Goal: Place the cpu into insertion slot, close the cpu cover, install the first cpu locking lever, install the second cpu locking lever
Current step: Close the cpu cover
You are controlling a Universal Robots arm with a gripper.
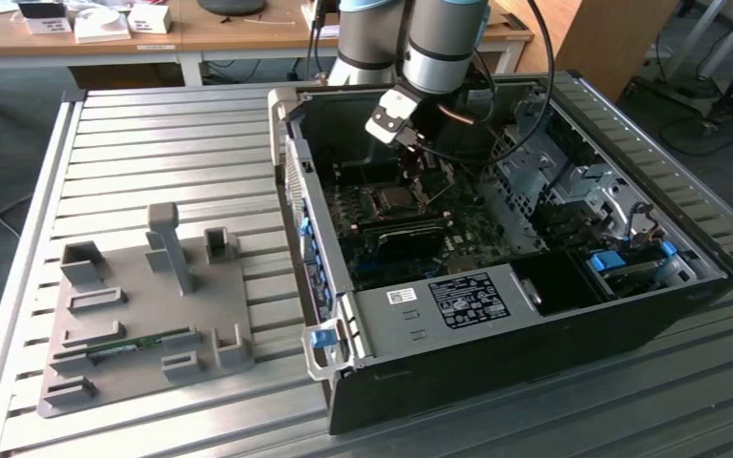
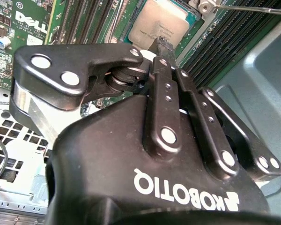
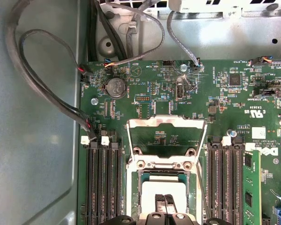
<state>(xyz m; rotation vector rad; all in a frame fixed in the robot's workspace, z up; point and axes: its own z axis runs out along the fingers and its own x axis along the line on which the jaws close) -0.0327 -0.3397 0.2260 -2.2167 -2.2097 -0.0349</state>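
While pinched shut on nothing, poised with fingers (image 3: 159,205) right over the cpu (image 3: 152,190), seated flat in the insertion slot (image 3: 140,187), beside the swung-open cpu cover (image 3: 166,123). In the exterior view: open computer case (image 1: 494,353) on slatted table (image 1: 150,143), grey tray (image 1: 150,334) alongside.

Print stands on the tool (image 2: 160,44), the motherboard (image 3: 150,77) and a case label (image 1: 469,298).

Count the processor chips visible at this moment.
1: the chip lies in the socket, right at the tip of the tool. Others may be hidden behind the tool.
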